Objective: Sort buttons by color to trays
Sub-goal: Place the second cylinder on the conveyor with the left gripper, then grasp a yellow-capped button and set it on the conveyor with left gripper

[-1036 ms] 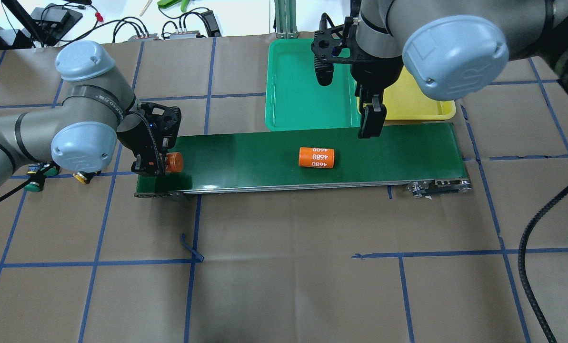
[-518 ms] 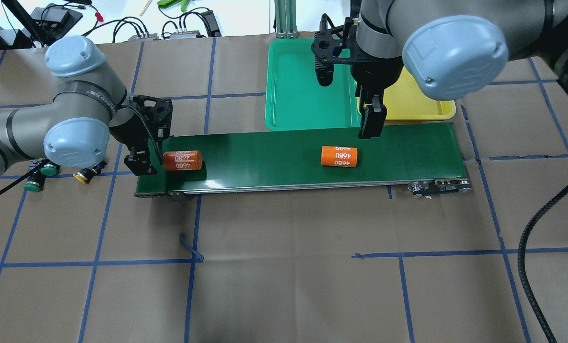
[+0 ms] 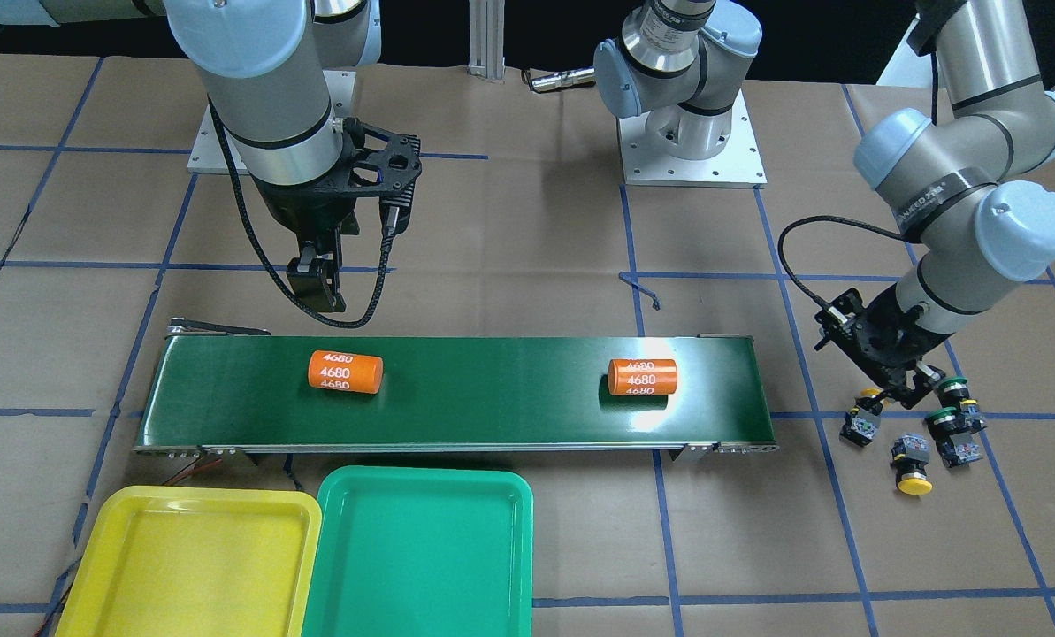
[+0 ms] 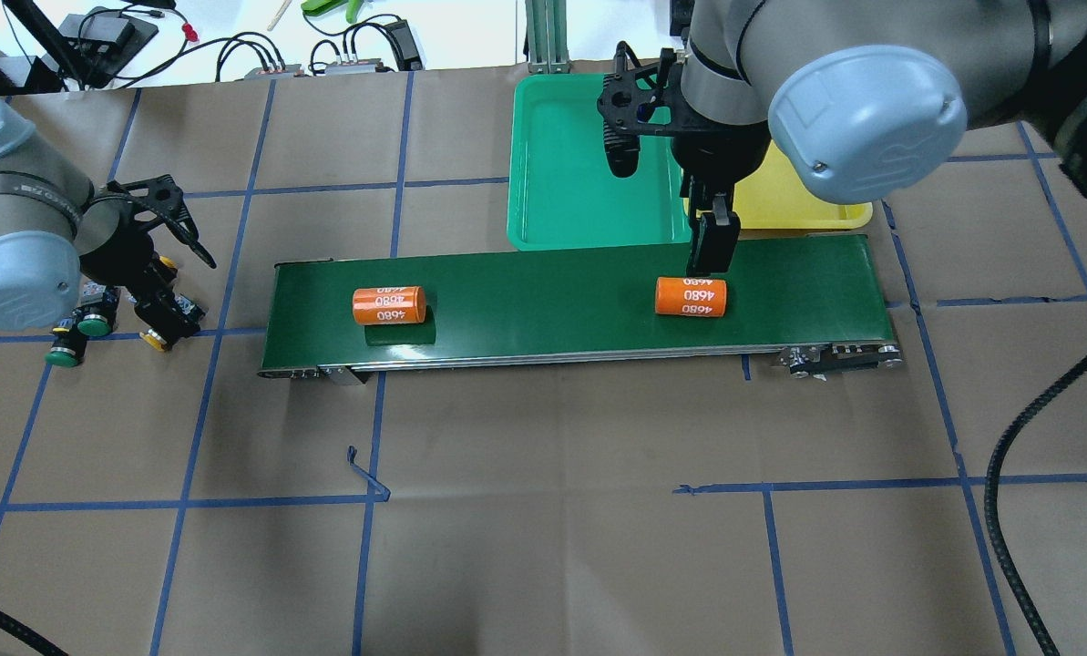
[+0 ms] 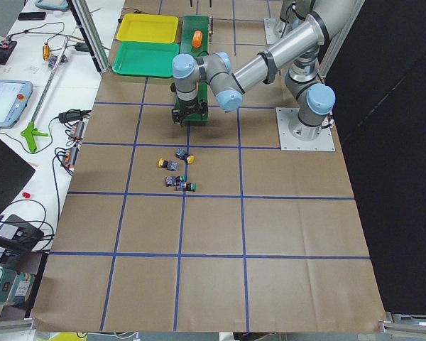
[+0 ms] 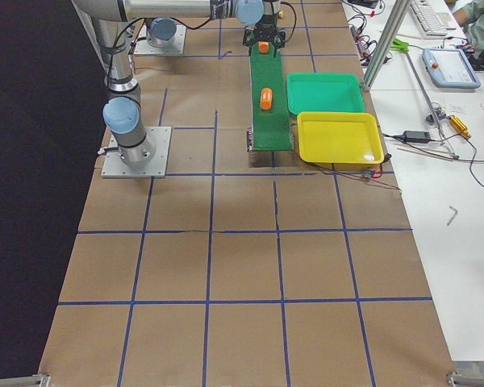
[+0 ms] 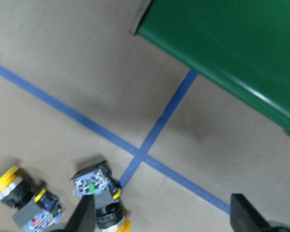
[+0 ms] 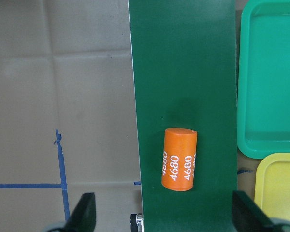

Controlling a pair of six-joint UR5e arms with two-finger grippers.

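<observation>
Buttons (image 3: 911,456) clustered near table's left edge. Yellow tray (image 3: 191,566) and green tray (image 3: 421,548) toward far right corner, unfilled. Left gripper (image 7: 164,217) spread wide over cluster; right gripper (image 8: 166,212) wide above orange cylinder (image 8: 179,159). Risk: buttons crowded, so fingers may nudge neighbours.

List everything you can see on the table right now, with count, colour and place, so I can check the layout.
Yellow buttons: two, yellow caps, on the paper past the belt's end on the robot's left.
Green buttons: two, green caps, in the same cluster.
Yellow tray: one, yellow, across the belt from the robot, at its right end.
Green tray: one, green, right beside the yellow one.
Belt: one, dark green, lengthwise across the table.
Orange cylinders: two, marked 4680, lying on the belt, one towards each end.
Paper: brown, with blue tape lines, covering the table.
Left gripper: black, open, low over the button cluster.
Right gripper: black, open, raised over the cylinder nearer the trays.
</observation>
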